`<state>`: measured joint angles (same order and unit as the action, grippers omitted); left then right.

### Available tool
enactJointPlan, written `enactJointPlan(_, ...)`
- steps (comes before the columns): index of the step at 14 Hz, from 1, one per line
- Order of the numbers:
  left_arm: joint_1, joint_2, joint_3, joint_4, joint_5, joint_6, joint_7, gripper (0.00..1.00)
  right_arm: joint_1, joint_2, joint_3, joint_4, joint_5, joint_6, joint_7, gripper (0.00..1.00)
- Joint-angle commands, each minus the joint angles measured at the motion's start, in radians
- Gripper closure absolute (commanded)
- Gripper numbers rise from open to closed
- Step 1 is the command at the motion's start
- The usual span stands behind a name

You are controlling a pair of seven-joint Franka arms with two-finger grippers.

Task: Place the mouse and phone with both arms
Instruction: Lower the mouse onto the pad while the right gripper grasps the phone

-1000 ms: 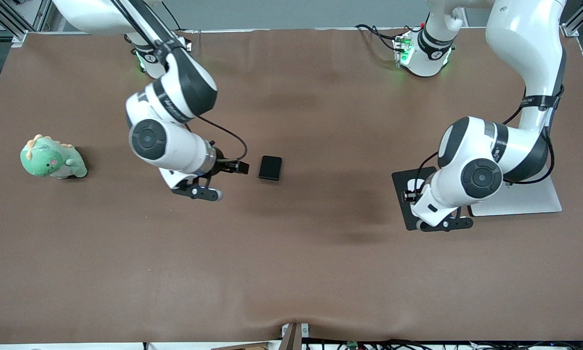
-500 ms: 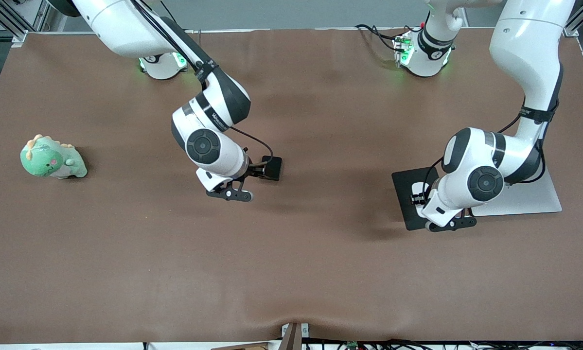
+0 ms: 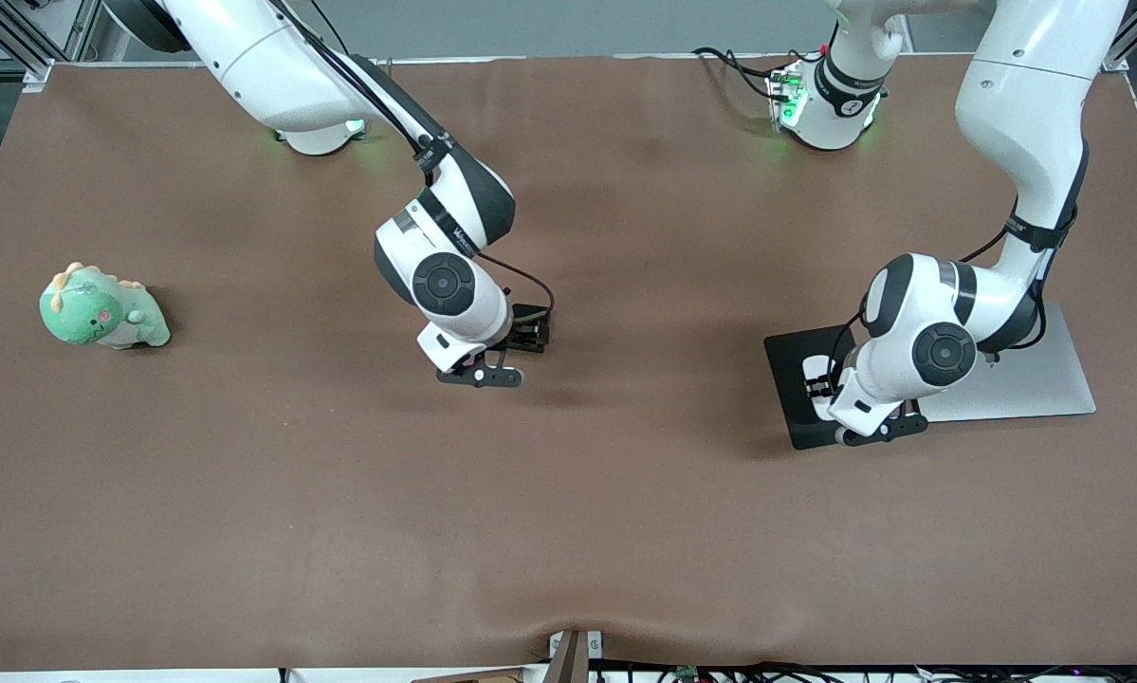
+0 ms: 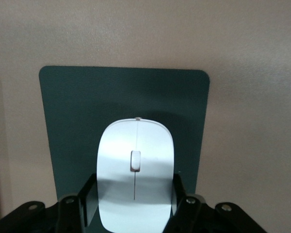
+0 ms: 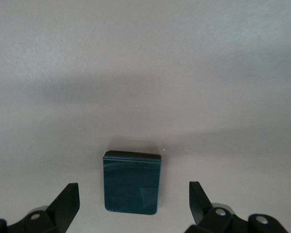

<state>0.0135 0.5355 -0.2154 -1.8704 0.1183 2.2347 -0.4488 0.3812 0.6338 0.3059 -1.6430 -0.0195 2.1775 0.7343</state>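
- The left gripper (image 4: 135, 206) is pinching the white mouse (image 4: 135, 167) by its sides, holding it over the black mouse pad (image 4: 77, 116), likely to set it there.
- The right gripper (image 5: 134, 201) is hovering over the black phone (image 5: 132, 182) on the brown table (image 3: 625, 522), its fingers spread wide to straddle it, well apart from the pad.
- No readable writing is showing.
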Motion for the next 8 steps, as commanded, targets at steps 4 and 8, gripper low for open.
enactJointPlan(4, 0.006, 0.034, -0.004, -0.013, 0.012, 0.036, 0.002, 0.93, 0.022, 0.0, 0.004, -0.069, -0.026, 0.05, 0.106, 0.0)
enactJointPlan(8, 0.006, 0.047, -0.004, -0.013, 0.012, 0.043, 0.007, 0.87, 0.03, 0.021, 0.004, -0.069, -0.039, 0.07, 0.158, 0.0)
